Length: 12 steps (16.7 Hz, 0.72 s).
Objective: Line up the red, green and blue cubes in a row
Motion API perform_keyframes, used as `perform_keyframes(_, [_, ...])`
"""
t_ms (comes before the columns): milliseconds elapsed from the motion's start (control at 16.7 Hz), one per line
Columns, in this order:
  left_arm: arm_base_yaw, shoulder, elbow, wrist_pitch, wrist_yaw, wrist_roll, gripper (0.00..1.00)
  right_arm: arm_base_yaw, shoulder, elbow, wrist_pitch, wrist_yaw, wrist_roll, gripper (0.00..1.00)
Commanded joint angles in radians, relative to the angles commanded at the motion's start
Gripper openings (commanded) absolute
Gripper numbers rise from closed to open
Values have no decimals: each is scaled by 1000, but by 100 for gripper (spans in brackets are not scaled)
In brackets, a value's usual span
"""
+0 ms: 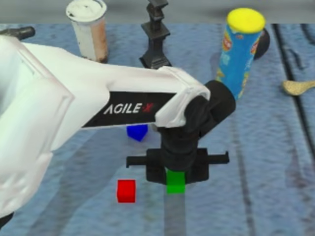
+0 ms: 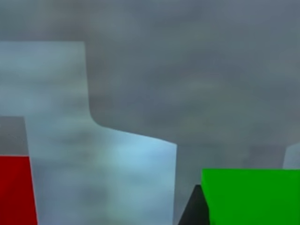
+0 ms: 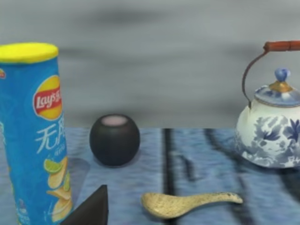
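The blue table (image 1: pixel 275 162) fills the top view, and my left arm (image 1: pixel 74 98) stretches across it from the left side to near the middle. The left gripper (image 1: pixel 175 179) points down over the green cube (image 1: pixel 175 181), which sits at its tip, but the pictures do not show whether the claw grips it or is released. Along the table's far edge stand a blue chip can (image 1: pixel 238 49) with a yellow lid, a white cup (image 1: pixel 88 29) and a dark figurine (image 1: pixel 156 37). The right wrist view also shows a blue-and-white teapot (image 3: pixel 272 131) and a round black pot (image 3: pixel 115 139) behind the can, with a pale spoon (image 3: pixel 187 204) lying in front. The red cube (image 1: pixel 126 191) lies just left of the green one, with a gap between them. The blue cube (image 1: pixel 137 132) lies farther back, partly under the arm. The right gripper is out of the top view.
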State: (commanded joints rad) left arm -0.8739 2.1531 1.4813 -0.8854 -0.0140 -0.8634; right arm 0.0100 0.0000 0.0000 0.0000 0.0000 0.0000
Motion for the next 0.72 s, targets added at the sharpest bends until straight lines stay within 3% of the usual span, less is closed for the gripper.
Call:
perform_keyframes(120, [0, 0, 0, 0, 0, 0, 0, 0, 0, 0, 0, 0, 0, 100])
perform_keyframes(720, [0, 0, 0, 0, 0, 0, 75, 0, 0, 0, 0, 0, 0, 100])
